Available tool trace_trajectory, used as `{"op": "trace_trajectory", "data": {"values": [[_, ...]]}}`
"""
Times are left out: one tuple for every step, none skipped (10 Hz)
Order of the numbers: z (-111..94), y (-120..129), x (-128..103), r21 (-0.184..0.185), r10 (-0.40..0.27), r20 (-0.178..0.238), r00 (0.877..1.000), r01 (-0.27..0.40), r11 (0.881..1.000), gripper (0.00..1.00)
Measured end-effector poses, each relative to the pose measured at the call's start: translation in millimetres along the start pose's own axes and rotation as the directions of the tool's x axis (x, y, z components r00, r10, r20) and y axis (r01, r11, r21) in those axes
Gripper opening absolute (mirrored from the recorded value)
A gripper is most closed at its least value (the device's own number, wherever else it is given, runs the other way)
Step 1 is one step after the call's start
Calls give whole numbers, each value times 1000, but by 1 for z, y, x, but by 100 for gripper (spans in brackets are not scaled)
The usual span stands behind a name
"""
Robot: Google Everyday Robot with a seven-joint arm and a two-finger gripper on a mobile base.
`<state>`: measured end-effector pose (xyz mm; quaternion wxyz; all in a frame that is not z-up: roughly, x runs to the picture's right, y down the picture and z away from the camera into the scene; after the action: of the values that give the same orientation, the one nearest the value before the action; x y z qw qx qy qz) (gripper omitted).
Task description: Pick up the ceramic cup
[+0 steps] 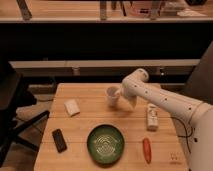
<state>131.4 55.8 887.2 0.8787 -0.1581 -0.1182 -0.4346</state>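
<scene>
Ceramic cup [112,95] upright beside gripper [121,96].

My gripper [119,98] hangs over the far half of a pale wooden table [85,125] in warm light. Beyond it a dark recess [100,40] runs under a wooden shelf [75,12]. Far to its left stands a black office chair [12,100], and to its right a grey chair back [202,75].

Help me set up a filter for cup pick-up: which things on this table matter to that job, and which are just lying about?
Job:
- ceramic cup, far centre of the table
- gripper, right beside the cup, jaws open

Lying about:
- green bowl
- carrot
- white bottle
- black device
- white packet
</scene>
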Motion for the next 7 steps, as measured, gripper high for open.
{"op": "trace_trajectory", "data": {"values": [[0,1,1,0,0,-1,1000,0,1000,80],[0,3,2,0,0,-2,1000,0,1000,80],[0,4,3,1,1,-1,1000,-1,1000,80],[0,5,3,1,1,-1,1000,-1,1000,80],[1,5,3,0,1,-1,1000,-1,1000,80],[0,7,4,0,1,-2,1000,-1,1000,80],[0,8,5,-1,0,-2,1000,0,1000,80]]}}
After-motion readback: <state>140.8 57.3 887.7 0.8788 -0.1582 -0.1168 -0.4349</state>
